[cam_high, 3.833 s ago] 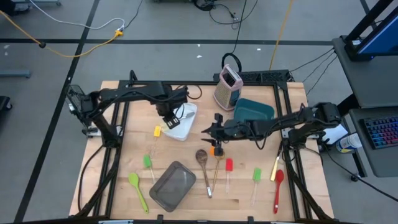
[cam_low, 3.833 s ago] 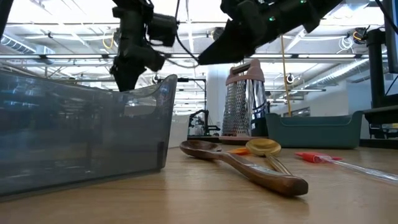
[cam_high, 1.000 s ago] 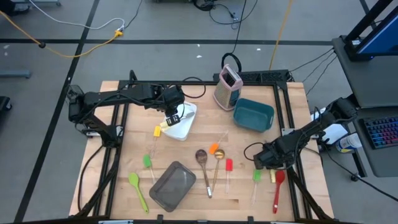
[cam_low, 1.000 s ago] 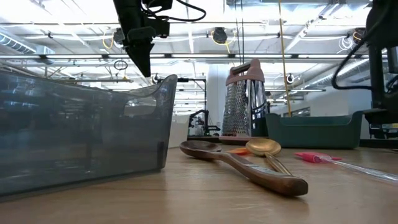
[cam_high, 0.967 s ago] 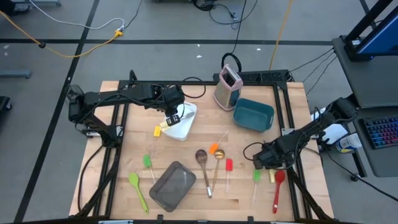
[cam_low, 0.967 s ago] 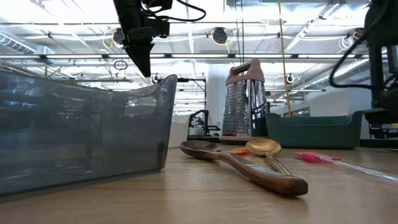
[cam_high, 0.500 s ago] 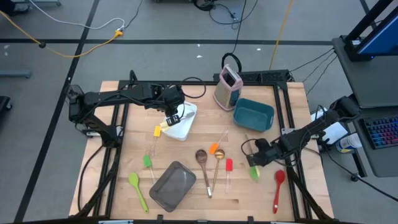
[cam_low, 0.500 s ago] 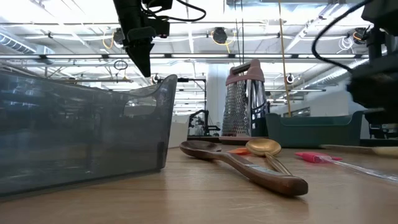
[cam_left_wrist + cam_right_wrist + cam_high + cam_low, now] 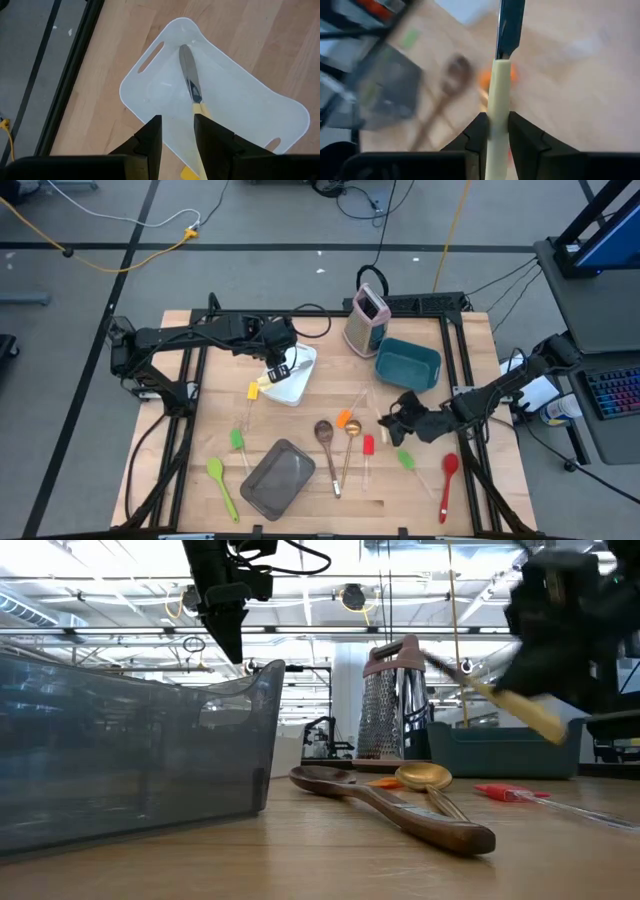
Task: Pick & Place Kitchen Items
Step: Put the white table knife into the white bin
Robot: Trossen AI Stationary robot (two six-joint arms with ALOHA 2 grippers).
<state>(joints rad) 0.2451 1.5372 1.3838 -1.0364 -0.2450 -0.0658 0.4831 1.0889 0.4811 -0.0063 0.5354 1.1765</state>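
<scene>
The right gripper (image 9: 393, 423) was clamped on the pale handle of a yellow-handled knife (image 9: 498, 95), its 2 fingers (image 9: 476, 131) pressed against either side of the handle in the right wrist view. The blade ran straight forward out of the grip, so the knife's long axis lay in line with the gripper. In the low view the knife (image 9: 500, 692) hung clear of the table, tilted with the blade end higher.

In the high view this gripper was over the table just right of the gold spoon (image 9: 351, 430) and red spatula (image 9: 368, 447), with the teal bin (image 9: 408, 364) near it on the far side and the white tray (image 9: 290, 376) well apart to the left. The bin therefore looked the nearer place to set the knife down, though which container was meant could not be told.

The left gripper (image 9: 177, 131) hovered over the white tray with its fingers (image 9: 152, 137) parted and nothing between them; 2 other knives (image 9: 190, 85) already lay in that tray.
</scene>
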